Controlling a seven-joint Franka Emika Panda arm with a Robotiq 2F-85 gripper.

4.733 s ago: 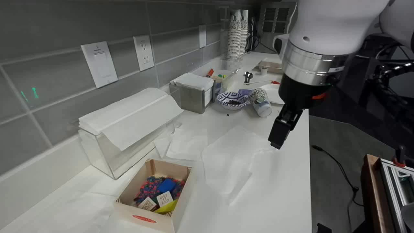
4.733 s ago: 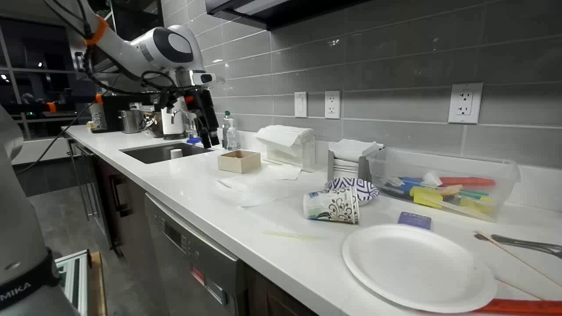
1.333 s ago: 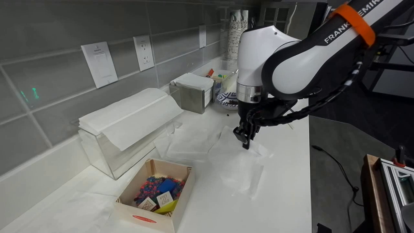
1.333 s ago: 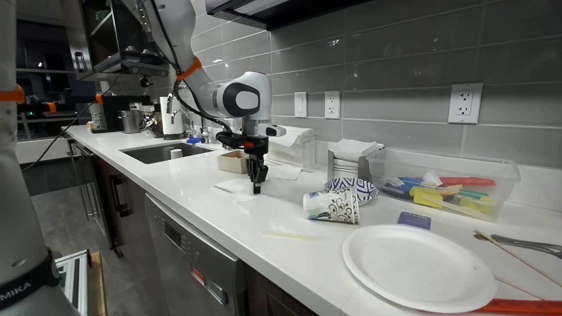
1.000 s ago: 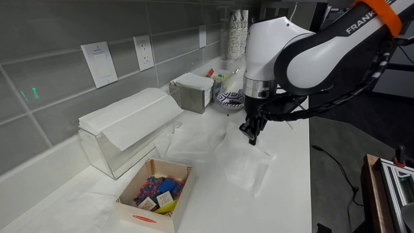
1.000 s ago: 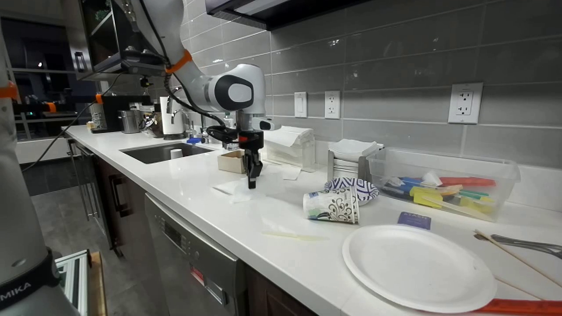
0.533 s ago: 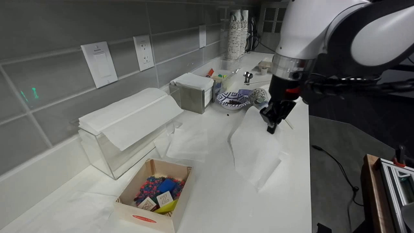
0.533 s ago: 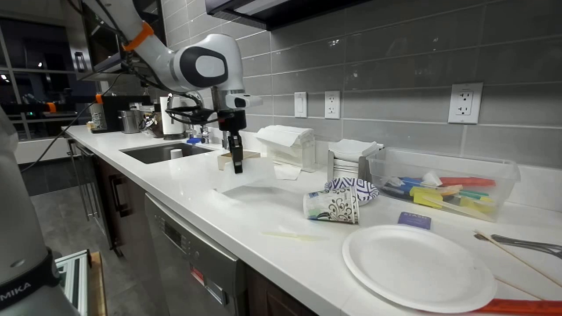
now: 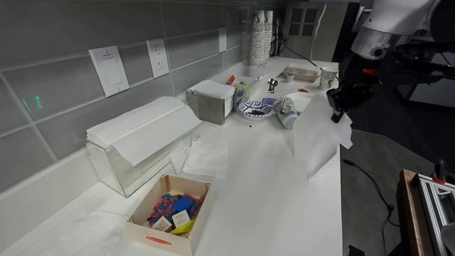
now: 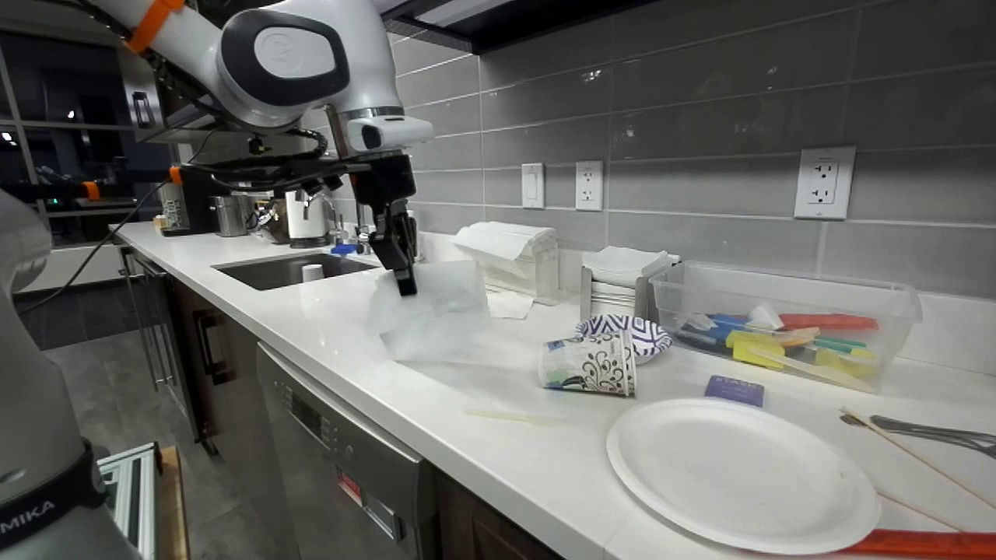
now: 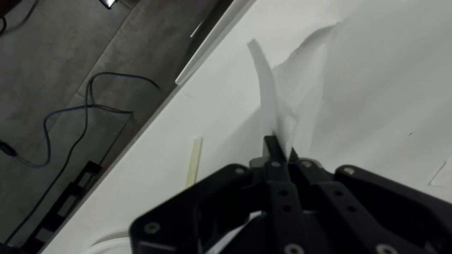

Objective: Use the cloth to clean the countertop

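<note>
White cloth (image 10: 447, 315) clamped in gripper (image 10: 406, 286), hanging over glossy countertop (image 9: 277, 220); patterned bowl (image 9: 245, 113) holds dark bits (image 9: 256, 112).

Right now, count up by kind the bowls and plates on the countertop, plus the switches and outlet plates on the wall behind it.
Patterned bowl on the countertop: 1
White plate: 1
Light switch: 1
Outlet plates: 2
Total: 5

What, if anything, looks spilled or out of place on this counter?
A patterned paper cup lies on its side instead of standing, and a dark speck sits on the countertop near the bowl holding dark bits, possibly spilled from it.
</note>
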